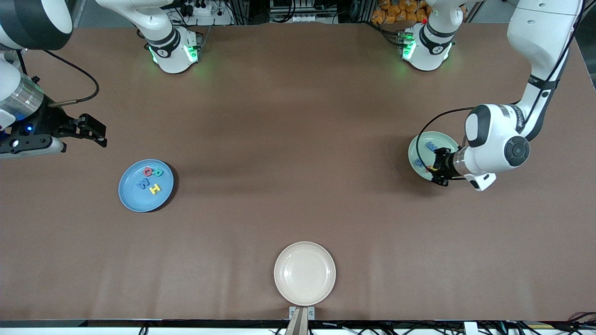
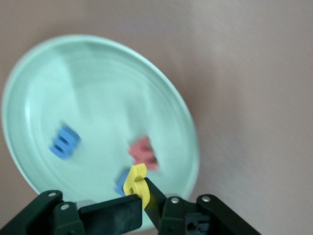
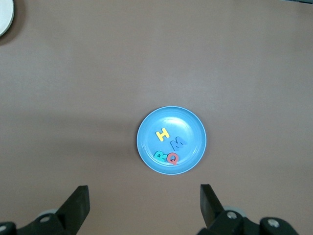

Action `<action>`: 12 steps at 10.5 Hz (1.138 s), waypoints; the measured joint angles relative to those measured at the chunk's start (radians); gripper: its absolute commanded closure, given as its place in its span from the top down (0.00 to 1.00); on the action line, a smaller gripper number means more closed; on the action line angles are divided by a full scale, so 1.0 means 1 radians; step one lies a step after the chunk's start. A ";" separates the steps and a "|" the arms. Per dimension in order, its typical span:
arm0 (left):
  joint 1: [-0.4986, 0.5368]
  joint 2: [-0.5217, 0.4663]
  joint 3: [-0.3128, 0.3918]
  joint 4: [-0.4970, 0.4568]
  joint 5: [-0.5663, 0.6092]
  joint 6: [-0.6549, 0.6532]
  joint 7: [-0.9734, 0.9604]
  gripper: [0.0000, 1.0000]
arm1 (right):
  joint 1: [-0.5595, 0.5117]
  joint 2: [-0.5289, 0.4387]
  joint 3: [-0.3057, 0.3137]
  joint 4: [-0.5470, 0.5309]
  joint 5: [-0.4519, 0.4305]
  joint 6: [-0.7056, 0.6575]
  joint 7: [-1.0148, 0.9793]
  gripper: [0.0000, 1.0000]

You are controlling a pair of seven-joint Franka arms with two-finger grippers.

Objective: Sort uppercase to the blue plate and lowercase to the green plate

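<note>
Mint-green plate [image 2: 98, 73] at the left arm's end of the table is already holding a blue m [image 2: 64, 142], a red w [image 2: 143, 152] and a blue g [image 2: 122, 182], and the left gripper [image 2: 142, 196] is hanging right over it, pinching the yellow h [image 2: 135, 180] tight between its fingers. Meanwhile the blue plate [image 1: 128, 197] toward the right arm's end is carrying the yellow H [image 1: 154, 189], blue W [image 1: 142, 184], teal R [image 1: 159, 173] and red Q [image 1: 147, 171], with the right gripper [image 1: 95, 132] waiting wide open and empty over bare table by that end. Also sitting nearest the front camera is a cream-white plate [image 1: 305, 273].
</note>
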 measured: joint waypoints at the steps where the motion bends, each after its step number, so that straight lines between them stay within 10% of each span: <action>1: 0.013 -0.001 0.000 -0.016 0.005 -0.006 0.005 1.00 | 0.000 0.000 0.000 0.000 0.000 0.000 0.000 1.00; 12: 0.078 -0.052 -0.003 0.072 0.220 -0.010 0.112 1.00 | -0.001 -0.005 -0.004 0.080 0.000 -0.031 0.040 1.00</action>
